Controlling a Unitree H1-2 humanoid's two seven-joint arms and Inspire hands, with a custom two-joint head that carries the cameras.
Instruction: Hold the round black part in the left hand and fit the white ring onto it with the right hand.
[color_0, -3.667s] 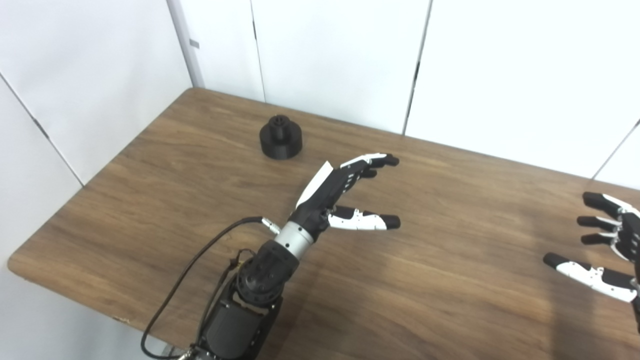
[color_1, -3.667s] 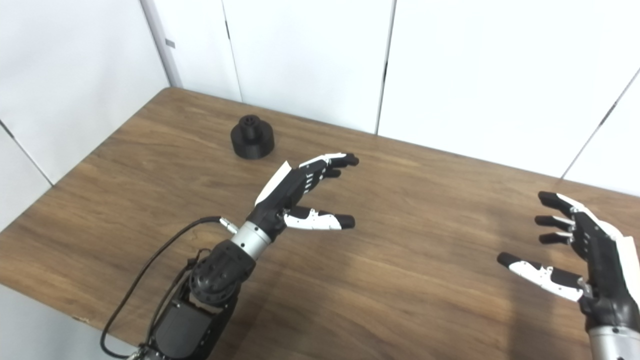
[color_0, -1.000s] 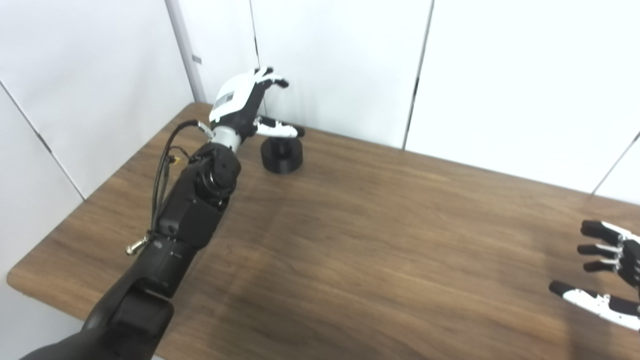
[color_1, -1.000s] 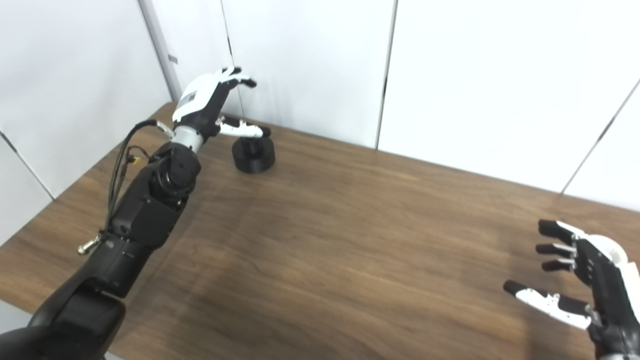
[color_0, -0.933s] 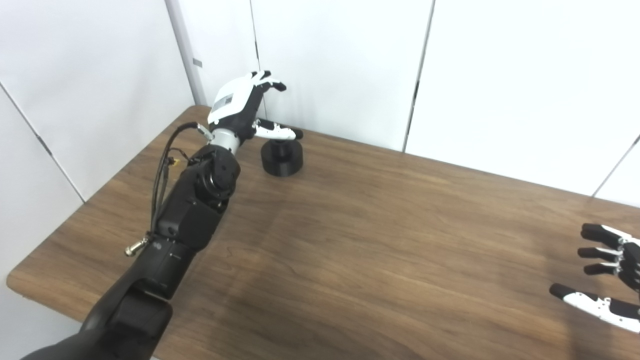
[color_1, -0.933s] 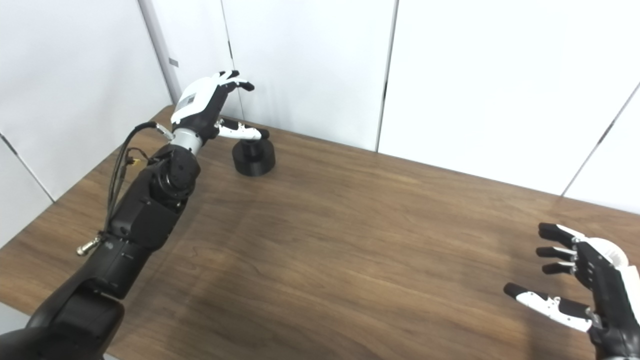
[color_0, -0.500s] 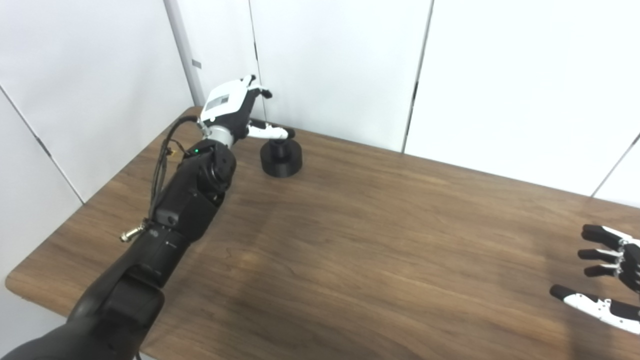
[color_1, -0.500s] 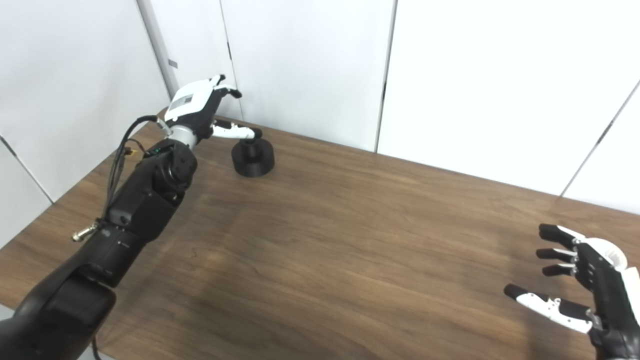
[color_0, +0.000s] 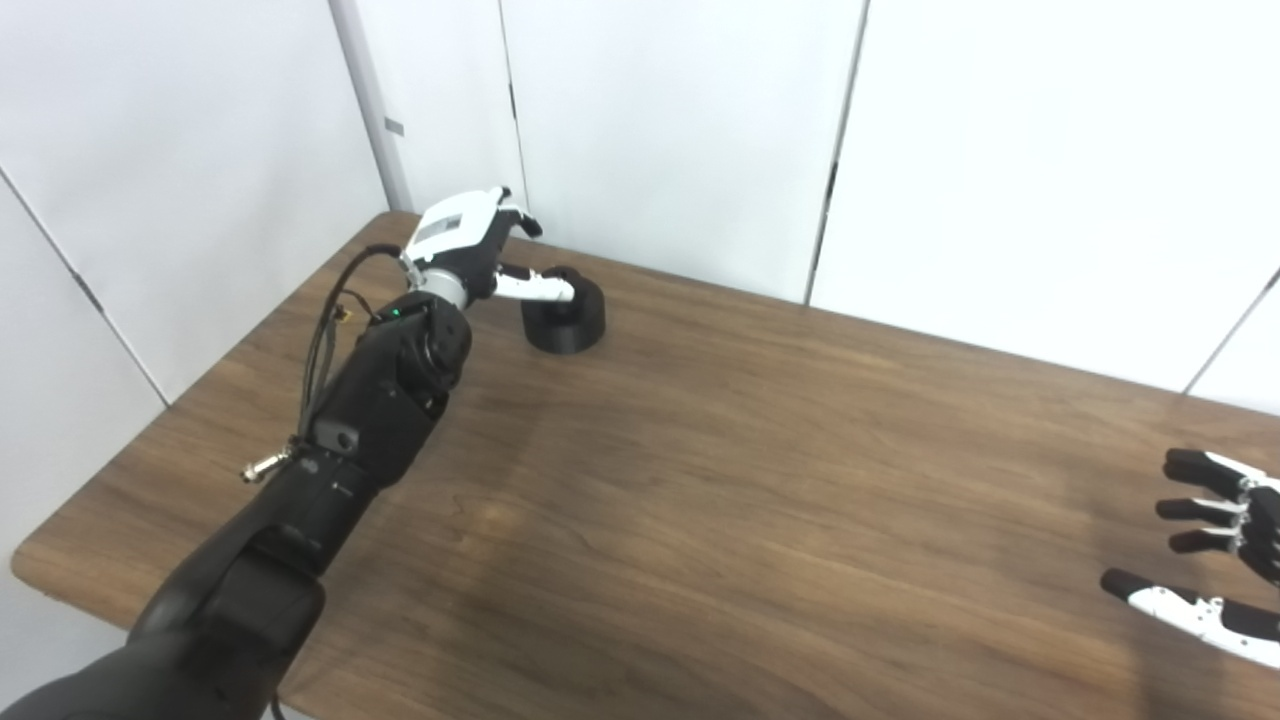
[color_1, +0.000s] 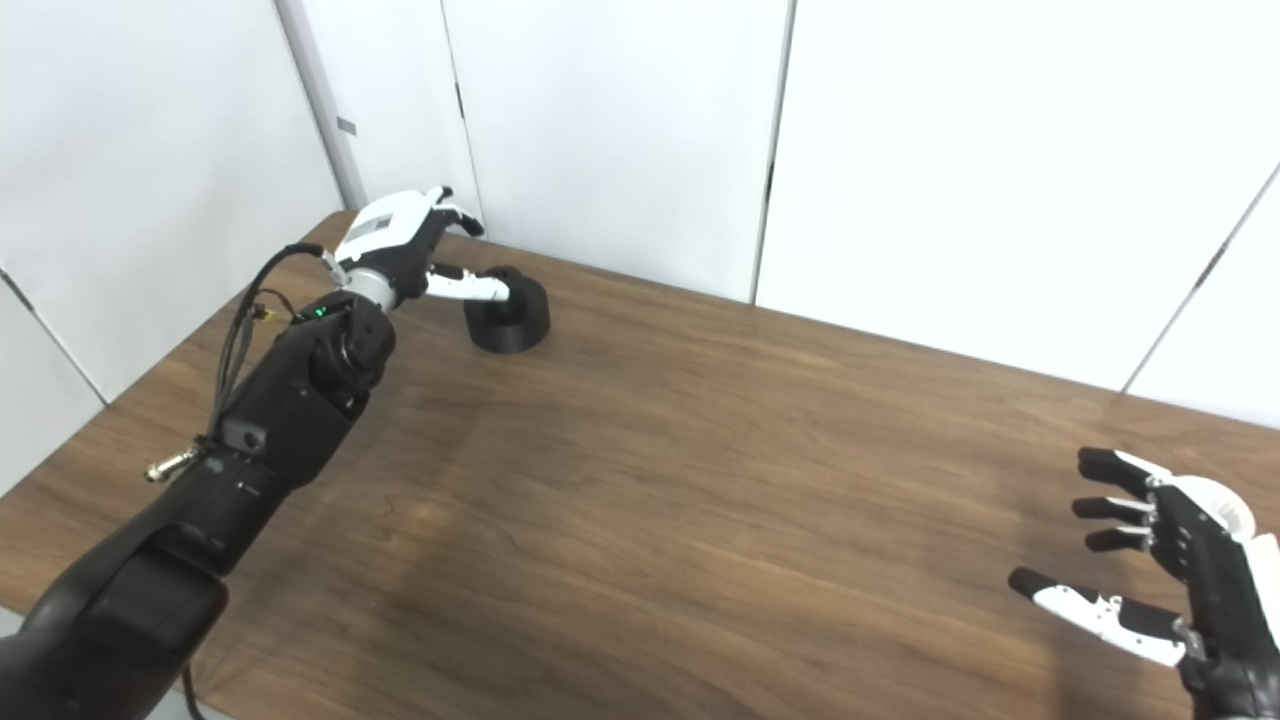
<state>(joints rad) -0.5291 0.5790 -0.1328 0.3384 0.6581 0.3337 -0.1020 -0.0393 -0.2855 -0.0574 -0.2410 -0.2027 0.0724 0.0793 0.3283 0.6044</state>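
The round black part (color_0: 572, 322) stands on the wooden table (color_0: 760, 480) at the far left, near the wall. My left hand (color_0: 472, 243) is stretched out to it, with the thumb (color_0: 535, 289) lying across the part's raised top on the near side and the fingers (color_0: 518, 217) curled above and behind it, still apart. Whether they touch the part is unclear. My right hand (color_1: 1165, 560) hovers open over the table's near right corner, holding nothing. The white ring shows in the right eye view, partly behind my right hand.
White wall panels (color_0: 680, 130) rise right behind the table's far edge, close to the black part. The table's left edge (color_0: 200, 350) runs beside my left arm (color_0: 370, 420).
My left hand has dropped lower onto the black part, and its thumb now lies across the part's top. The right hand has stayed in place.
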